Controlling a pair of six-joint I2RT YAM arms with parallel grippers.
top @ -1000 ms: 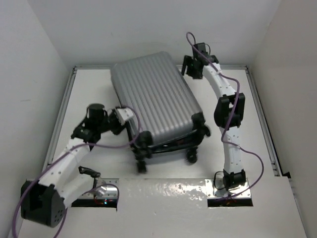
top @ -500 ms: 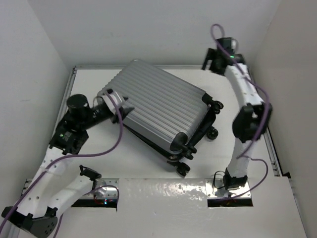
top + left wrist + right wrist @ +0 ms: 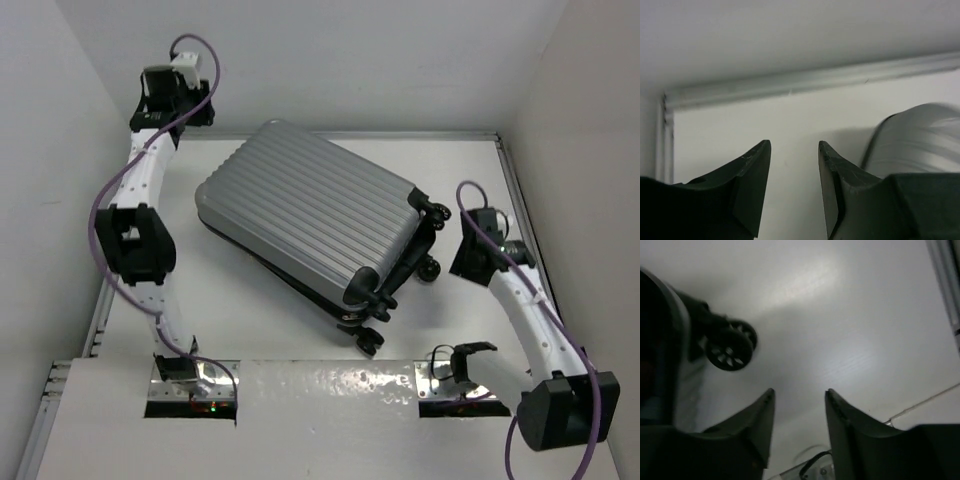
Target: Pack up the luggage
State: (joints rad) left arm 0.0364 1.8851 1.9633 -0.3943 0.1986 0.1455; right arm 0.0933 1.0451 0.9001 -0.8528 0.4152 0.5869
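The luggage (image 3: 305,210), a silver-grey ribbed hard-shell suitcase, lies shut and slanted in the middle of the table, its black wheels (image 3: 428,240) towards the right and near side. My left gripper (image 3: 180,98) is up at the far left corner, apart from the case. In the left wrist view it (image 3: 794,145) stands open and empty over bare table, with the luggage (image 3: 920,142) at the right edge. My right gripper (image 3: 468,258) hangs just right of the wheels. In the right wrist view it (image 3: 800,392) is open and empty, with a wheel (image 3: 730,347) to its left.
A raised metal rail (image 3: 805,80) runs along the table's far edge, and white walls close in the back and both sides. Metal base plates (image 3: 465,385) with cables sit at the near edge. The right rail (image 3: 525,230) lies close to the right arm.
The luggage turned anticlockwise a second ago and has since stayed put. The left arm swung from the case's left side to the far left corner. The right arm moved from the far right corner to beside the wheels.
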